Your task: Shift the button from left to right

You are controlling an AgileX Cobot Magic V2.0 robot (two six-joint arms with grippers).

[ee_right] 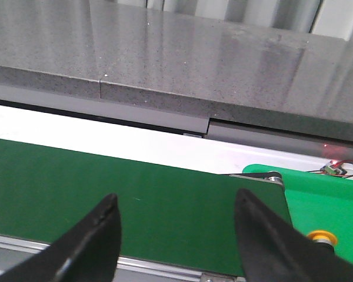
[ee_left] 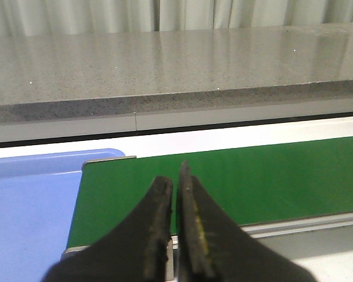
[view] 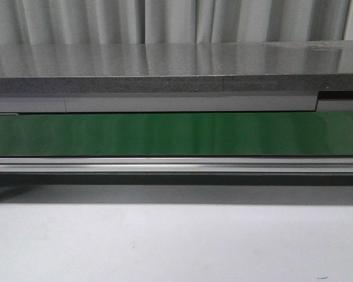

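Note:
A small round yellow-orange cap [ee_right: 321, 237], which looks like the button's top, shows in the right wrist view on a bright green tray [ee_right: 317, 200]. It is just past the belt's right end and partly hidden behind one finger. My right gripper [ee_right: 176, 198] is open and empty, above the right end of the dark green conveyor belt [ee_right: 106, 188]. My left gripper [ee_left: 175, 176] is shut with nothing between its fingers, above the left end of the belt [ee_left: 253, 176]. Neither gripper shows in the front view.
A light blue tray [ee_left: 29, 200] lies beside the belt's left end. A long grey stone counter [view: 176, 64] runs behind the belt [view: 176, 134]. The belt's metal rail [view: 176, 164] runs along its near side, with white table [view: 176, 241] in front.

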